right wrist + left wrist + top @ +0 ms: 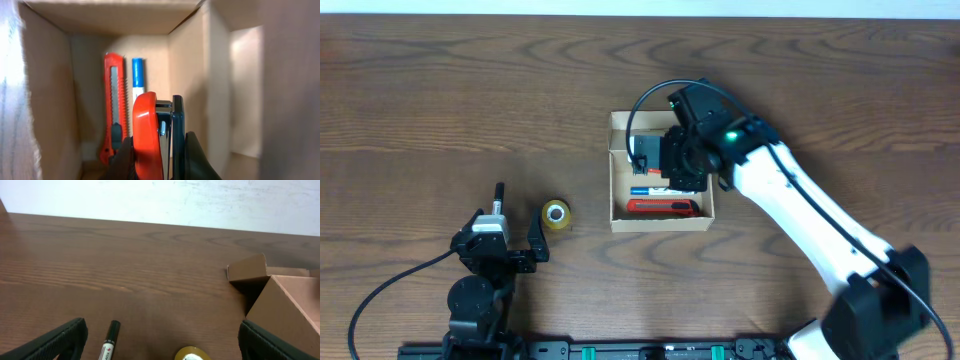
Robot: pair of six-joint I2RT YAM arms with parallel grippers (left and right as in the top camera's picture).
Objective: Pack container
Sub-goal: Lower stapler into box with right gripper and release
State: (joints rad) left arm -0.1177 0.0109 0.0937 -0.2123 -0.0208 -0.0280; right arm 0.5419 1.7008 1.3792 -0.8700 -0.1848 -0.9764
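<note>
Placing step — right gripper (160, 155) clamped on orange stapler (146, 125), above open container (50, 110). Next: lower, release. Left gripper (507, 230) spread, outside container.

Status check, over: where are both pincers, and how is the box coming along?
Left pincer open, empty, by tape roll and black marker. Right pincer shut on stapler, over the open box. Knife and blue marker already in. Nothing blocking.
</note>
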